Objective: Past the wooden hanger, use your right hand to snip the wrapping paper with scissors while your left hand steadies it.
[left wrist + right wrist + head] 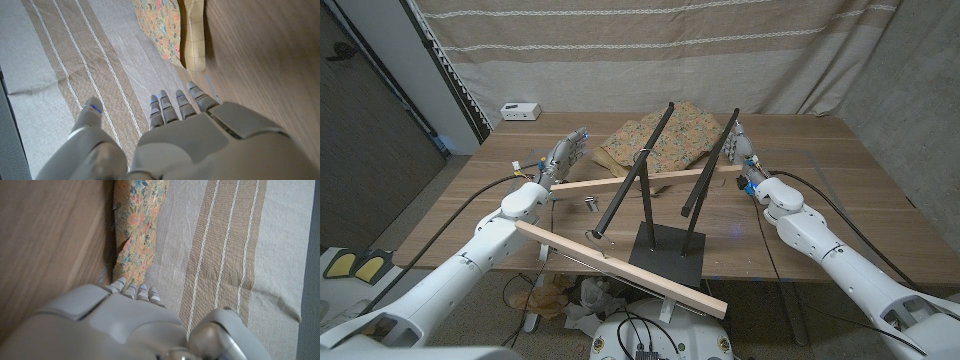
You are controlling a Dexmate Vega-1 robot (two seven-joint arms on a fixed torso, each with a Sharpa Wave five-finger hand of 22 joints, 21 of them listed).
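The wrapping paper (pixel 660 140), floral with a yellow checked underside, lies crumpled at the back middle of the table. The wooden hanger (pixel 620 180) stands in front of it: wooden bars and slanted black rods on a black base plate (pixel 665 255). My left hand (pixel 565 155) is raised just left of the paper, fingers spread, holding nothing. My right hand (pixel 740 145) is raised at the paper's right edge, partly behind a black rod, with nothing seen in it. The left wrist view shows my left hand (pixel 200 140) short of the paper (pixel 165 30). The right wrist view shows my right hand (pixel 125 325) near the paper (pixel 135 225). I cannot make out any scissors.
A small metal object (pixel 590 203) lies on the table (pixel 840 170) between the hanger's two wooden bars. A white box (pixel 520 110) sits at the back left corner. A striped curtain (pixel 650 50) hangs behind the table. The hanger's rods stand between both arms.
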